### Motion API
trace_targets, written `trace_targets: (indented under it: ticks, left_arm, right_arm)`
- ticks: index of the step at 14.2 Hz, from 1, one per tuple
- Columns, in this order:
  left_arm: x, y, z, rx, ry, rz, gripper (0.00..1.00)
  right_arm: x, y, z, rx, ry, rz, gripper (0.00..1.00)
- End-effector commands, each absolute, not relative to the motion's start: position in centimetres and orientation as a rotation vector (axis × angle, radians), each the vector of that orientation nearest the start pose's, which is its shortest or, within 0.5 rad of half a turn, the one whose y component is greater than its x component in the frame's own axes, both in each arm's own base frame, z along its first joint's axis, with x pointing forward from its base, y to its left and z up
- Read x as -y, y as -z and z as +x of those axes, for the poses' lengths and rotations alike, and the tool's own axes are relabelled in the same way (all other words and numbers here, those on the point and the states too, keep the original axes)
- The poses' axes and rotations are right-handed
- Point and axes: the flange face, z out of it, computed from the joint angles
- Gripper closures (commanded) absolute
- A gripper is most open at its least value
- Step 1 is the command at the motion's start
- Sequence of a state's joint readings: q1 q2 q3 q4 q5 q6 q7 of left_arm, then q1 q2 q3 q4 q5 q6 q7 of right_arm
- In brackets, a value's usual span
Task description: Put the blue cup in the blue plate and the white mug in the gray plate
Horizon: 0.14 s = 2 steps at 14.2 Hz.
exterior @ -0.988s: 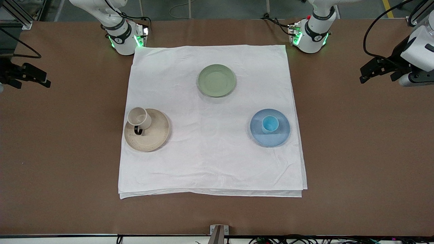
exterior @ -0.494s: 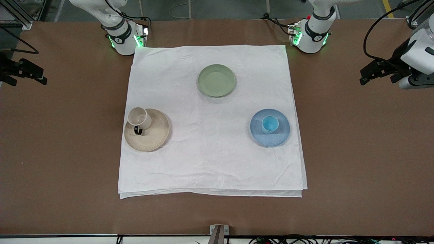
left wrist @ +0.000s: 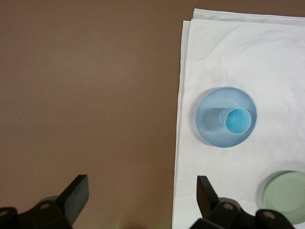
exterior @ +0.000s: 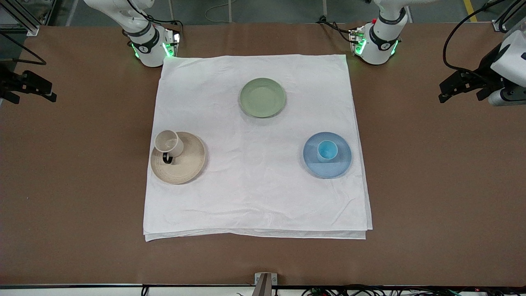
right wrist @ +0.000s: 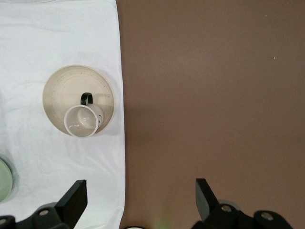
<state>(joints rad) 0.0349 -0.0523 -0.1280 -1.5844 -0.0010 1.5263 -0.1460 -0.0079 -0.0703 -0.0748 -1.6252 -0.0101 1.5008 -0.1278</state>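
My right tool [exterior: 28, 84], fingers spread and empty, hangs over bare bench [exterior: 82, 185] at its arm's end. The white mug [exterior: 168, 143] sits on the gray plate [exterior: 178, 158], close to its rim, so a knock could tip it off. The blue cup [exterior: 327, 150] stands in the blue plate [exterior: 327, 155]. My left tool [exterior: 460, 84], also spread, has drifted slightly outward since a second ago.

left gripper [exterior: 446, 88] drifted outward, right gripper [exterior: 45, 91] retreated
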Motion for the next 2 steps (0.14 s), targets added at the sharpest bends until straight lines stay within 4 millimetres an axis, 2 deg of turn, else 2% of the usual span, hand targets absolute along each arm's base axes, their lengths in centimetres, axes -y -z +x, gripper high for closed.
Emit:
trace_targets:
  ticks: [1,2]
  left_arm:
    - [4.95,-64.64,53.07,0.059,-0.038,-3.122,0.0]
    - [4.94,-64.53,53.09,0.059,-0.045,-3.121,0.0]
  right_arm:
    - [4.52,-63.21,51.39,0.084,-0.09,-3.152,0.0]
    - [4.48,-63.37,51.3,0.081,-0.085,-3.15,0.0]
